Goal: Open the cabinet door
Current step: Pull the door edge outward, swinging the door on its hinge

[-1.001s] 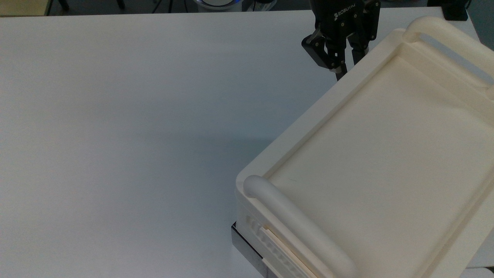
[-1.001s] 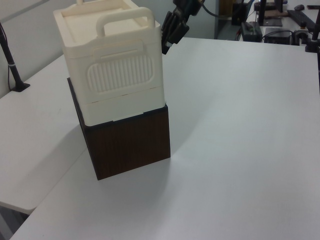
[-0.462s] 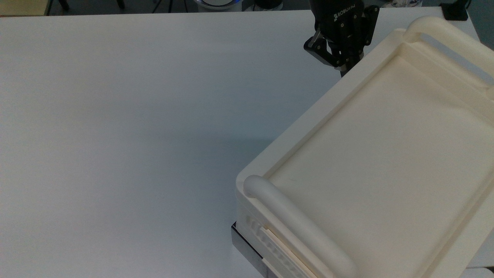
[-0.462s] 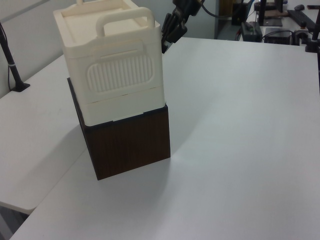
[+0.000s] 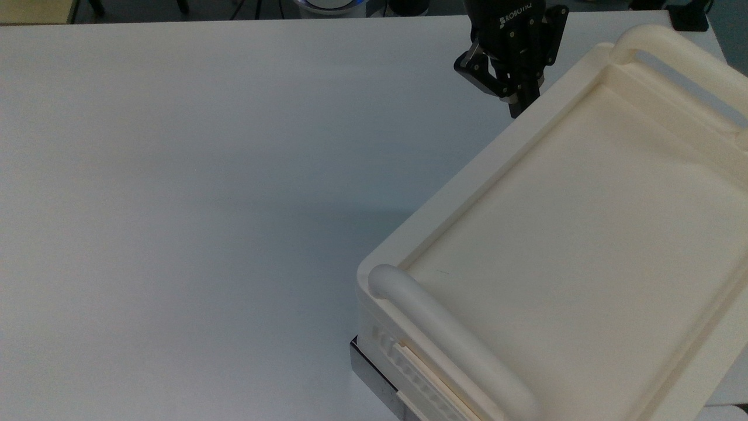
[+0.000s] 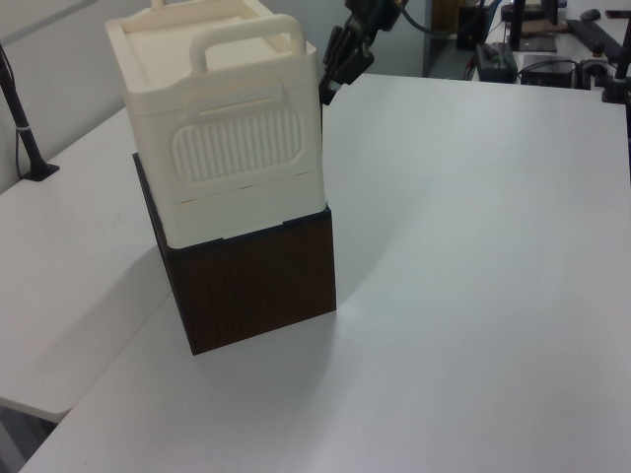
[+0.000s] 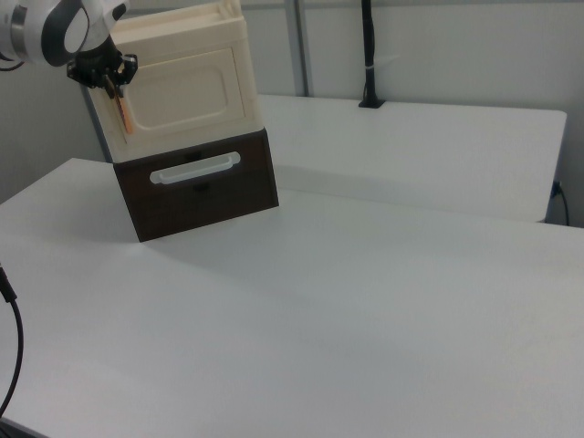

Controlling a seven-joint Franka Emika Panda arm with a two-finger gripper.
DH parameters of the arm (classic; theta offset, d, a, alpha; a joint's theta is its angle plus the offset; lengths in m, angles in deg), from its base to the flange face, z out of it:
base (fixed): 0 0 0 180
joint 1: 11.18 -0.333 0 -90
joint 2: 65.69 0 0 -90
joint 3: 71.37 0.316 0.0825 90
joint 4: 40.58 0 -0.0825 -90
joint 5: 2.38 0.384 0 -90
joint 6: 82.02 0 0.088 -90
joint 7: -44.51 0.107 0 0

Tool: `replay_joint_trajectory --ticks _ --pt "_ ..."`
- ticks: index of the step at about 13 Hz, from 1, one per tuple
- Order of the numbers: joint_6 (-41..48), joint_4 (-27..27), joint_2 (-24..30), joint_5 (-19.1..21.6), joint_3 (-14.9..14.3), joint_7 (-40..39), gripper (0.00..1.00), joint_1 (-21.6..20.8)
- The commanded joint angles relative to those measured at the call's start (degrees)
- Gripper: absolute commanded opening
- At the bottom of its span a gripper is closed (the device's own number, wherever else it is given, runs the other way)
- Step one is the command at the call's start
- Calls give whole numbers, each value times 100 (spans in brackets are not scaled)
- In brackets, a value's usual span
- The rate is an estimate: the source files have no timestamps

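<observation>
**A:** What changed in the last second?

**B:** My gripper (image 5: 514, 96) had its 2 fingers apart; now they are together, I judge clamped on the copper handle (image 7: 124, 113). The cabinet door (image 7: 187, 90) is shut, facing the right view's camera, on the cream cabinet (image 6: 222, 148) near the surface's (image 5: 204, 175) far corner.

**A:** So the grasp is done?

**B:** I think so; pulling comes next. The arm (image 7: 55, 27) reaches down beside the cabinet's upper edge, gripper pointing downward.
</observation>
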Motion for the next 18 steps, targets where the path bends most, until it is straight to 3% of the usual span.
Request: replay_joint_trajectory --ticks 1,6,7,8,11,13,18 --pt "429 -477 453 49 -8 9 0 252" --pt "1281 -486 690 49 -8 9 2 639" --pt "1466 -494 717 49 -8 17 6 718" --pt "1615 -486 726 49 -8 18 21 771" --pt "2151 -477 752 49 -8 0 33 1016" --pt "2276 -477 744 49 -8 0 59 1219" --pt "2022 -477 629 40 -8 -35 75 1632"
